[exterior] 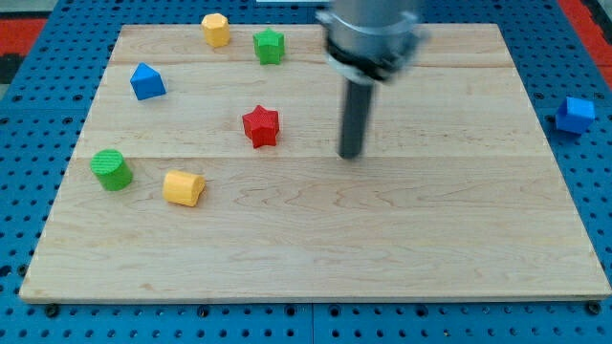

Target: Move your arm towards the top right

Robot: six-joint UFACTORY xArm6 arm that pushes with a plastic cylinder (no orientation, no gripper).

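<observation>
My dark rod comes down from a grey mount at the view's top centre, and my tip (351,155) rests on the wooden board (402,239) near its middle. A red star block (260,126) lies to the tip's left, apart from it. A green star block (270,46) and a yellow hexagonal block (216,30) sit at the top left. A blue block (146,82) lies at the left. A green cylinder (112,169) and a yellow cylinder-like block (183,187) lie at the lower left. No block touches the tip.
Another blue block (575,114) lies off the board at the view's right, on the blue perforated table (593,191). A red area shows at the view's top corners.
</observation>
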